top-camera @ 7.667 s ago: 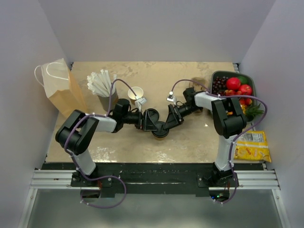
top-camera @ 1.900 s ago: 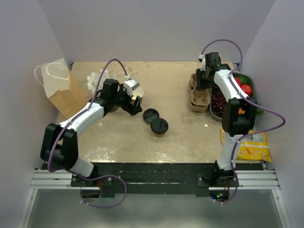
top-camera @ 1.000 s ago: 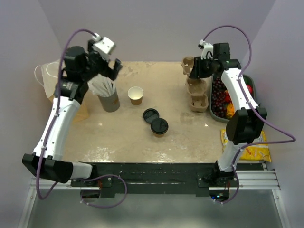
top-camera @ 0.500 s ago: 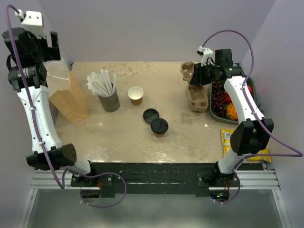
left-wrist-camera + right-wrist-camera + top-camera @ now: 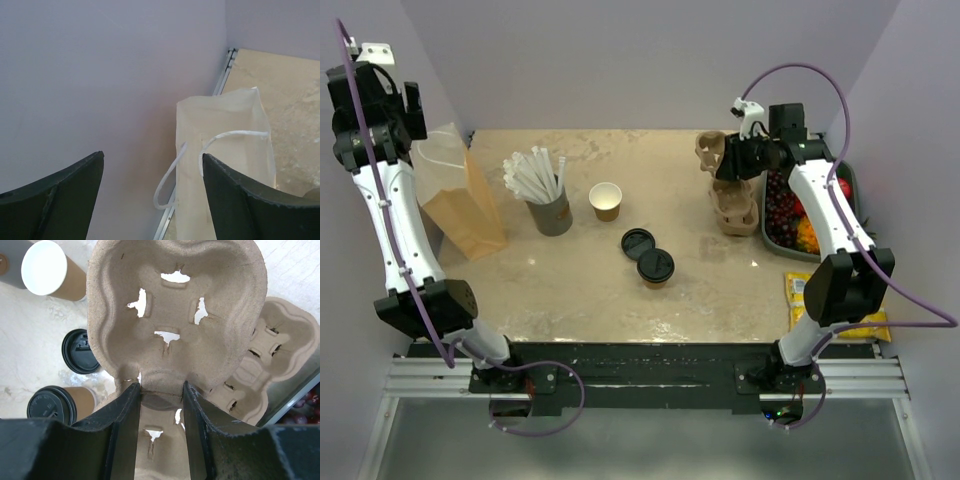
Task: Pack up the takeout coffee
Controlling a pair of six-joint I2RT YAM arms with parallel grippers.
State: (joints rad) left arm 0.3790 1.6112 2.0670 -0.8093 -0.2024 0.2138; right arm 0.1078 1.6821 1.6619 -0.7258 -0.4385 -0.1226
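coffee [image 5: 656, 266] stands on the tabletop [image 5: 720, 290], no hand on it

top view: left hand [image 5: 408, 112] hangs high over the bag [image 5: 460, 205], released; right hand [image 5: 728, 162] holds a carrier [image 5: 710, 150] above a second carrier [image 5: 736, 208]; the coffee is well apart from both, nearer the arm bases than the right hand, a loose lid [image 5: 637, 242] just beside it. left wrist: fingers [image 5: 60, 190] spread wide, nothing between them, the bag's mouth below and to their right. right wrist: fingers [image 5: 122, 425] clenched on the carrier's middle ridge; coffee down-left of the hand, lid beyond it, open cup [image 5: 47, 270] farther off.
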